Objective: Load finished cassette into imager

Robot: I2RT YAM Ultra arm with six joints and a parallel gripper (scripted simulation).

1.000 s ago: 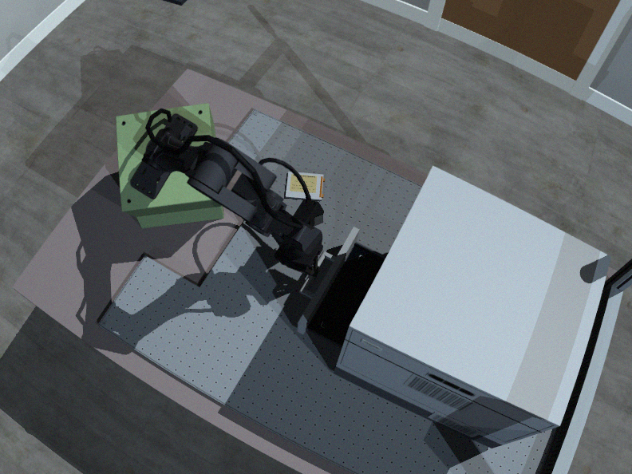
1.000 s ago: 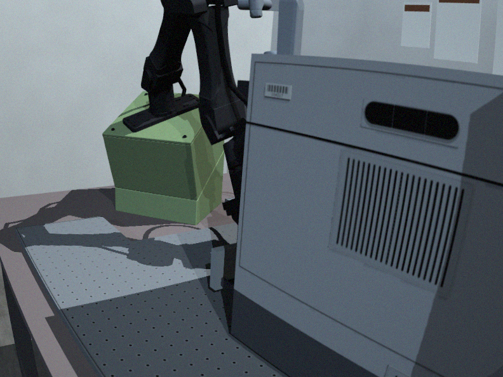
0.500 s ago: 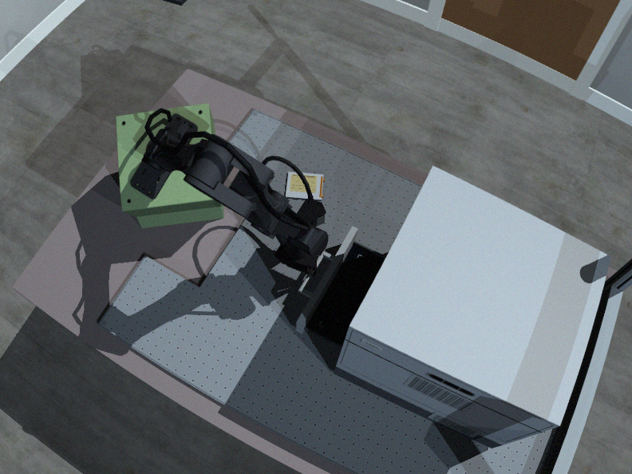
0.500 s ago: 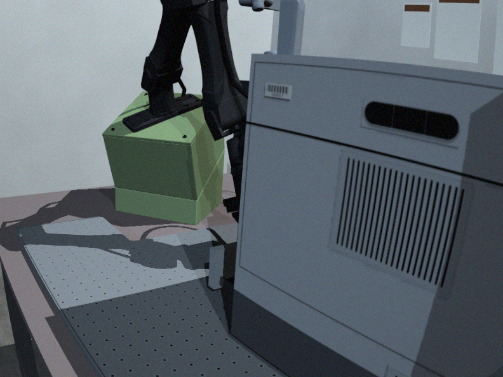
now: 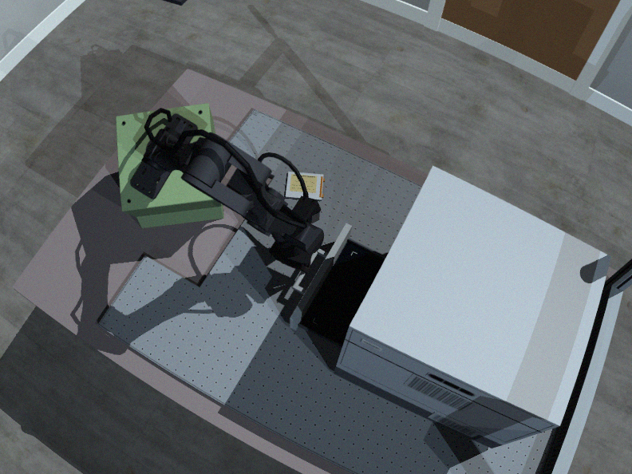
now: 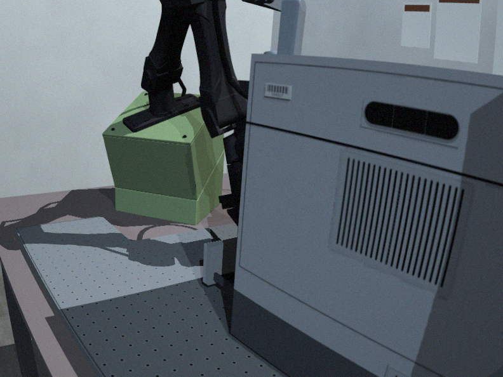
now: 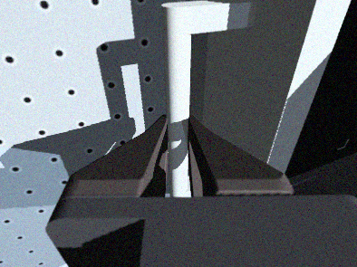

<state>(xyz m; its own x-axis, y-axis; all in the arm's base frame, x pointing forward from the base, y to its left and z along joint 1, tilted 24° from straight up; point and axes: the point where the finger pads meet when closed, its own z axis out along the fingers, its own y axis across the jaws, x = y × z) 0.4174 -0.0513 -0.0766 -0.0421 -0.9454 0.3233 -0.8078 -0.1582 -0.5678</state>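
Note:
The finished cassette (image 5: pixel 306 183), a small yellow-and-white plate, lies flat on the perforated table behind my arm, apart from the imager. The gel imager IM (image 5: pixel 474 294) is a big white box; it also shows in the exterior view (image 6: pixel 369 209). Its drawer stands partly open, showing black glass (image 5: pixel 345 284) with a white corner mark (image 5: pixel 352 253). My gripper (image 7: pixel 178 124) is shut on the drawer's white bar handle (image 7: pixel 178 85), at the drawer front (image 5: pixel 316 274). The glass is bare where I can see it.
The arm's green pedestal (image 5: pixel 166 165) stands at the back left of the table. A grey post with a knob (image 6: pixel 289 20) rises behind IM. IM's side with vent slots (image 6: pixel 398 222) blocks most of the exterior view of the drawer.

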